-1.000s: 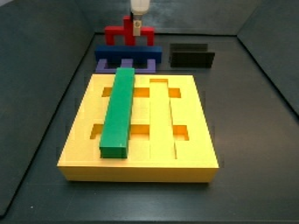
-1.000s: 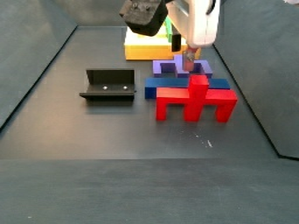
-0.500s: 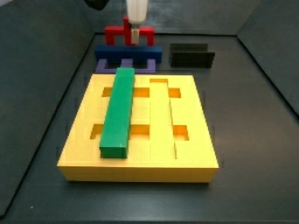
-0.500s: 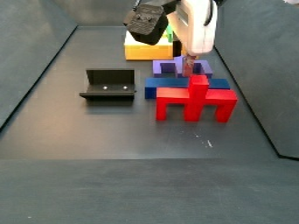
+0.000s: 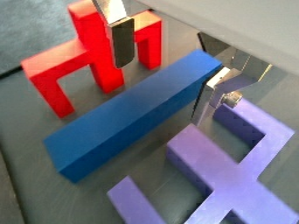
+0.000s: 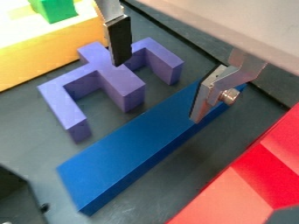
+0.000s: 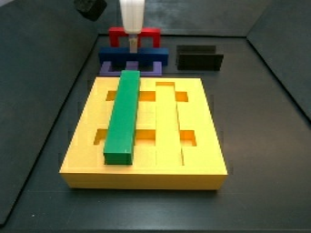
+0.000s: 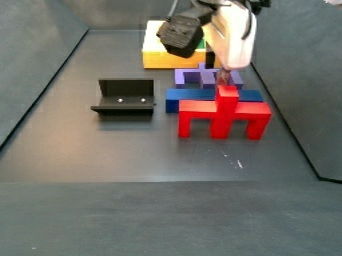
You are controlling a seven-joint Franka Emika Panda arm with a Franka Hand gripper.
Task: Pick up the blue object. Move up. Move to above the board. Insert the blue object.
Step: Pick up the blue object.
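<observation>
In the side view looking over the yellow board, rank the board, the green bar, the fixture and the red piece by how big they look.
1. The board, by far.
2. The green bar.
3. The fixture.
4. The red piece, partly hidden by the gripper; it stands farthest back, so its true rank is unsure.

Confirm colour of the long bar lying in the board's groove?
Green. The long bar lies along the yellow board, clearest in a side view; the tool hangs beyond it.
</observation>
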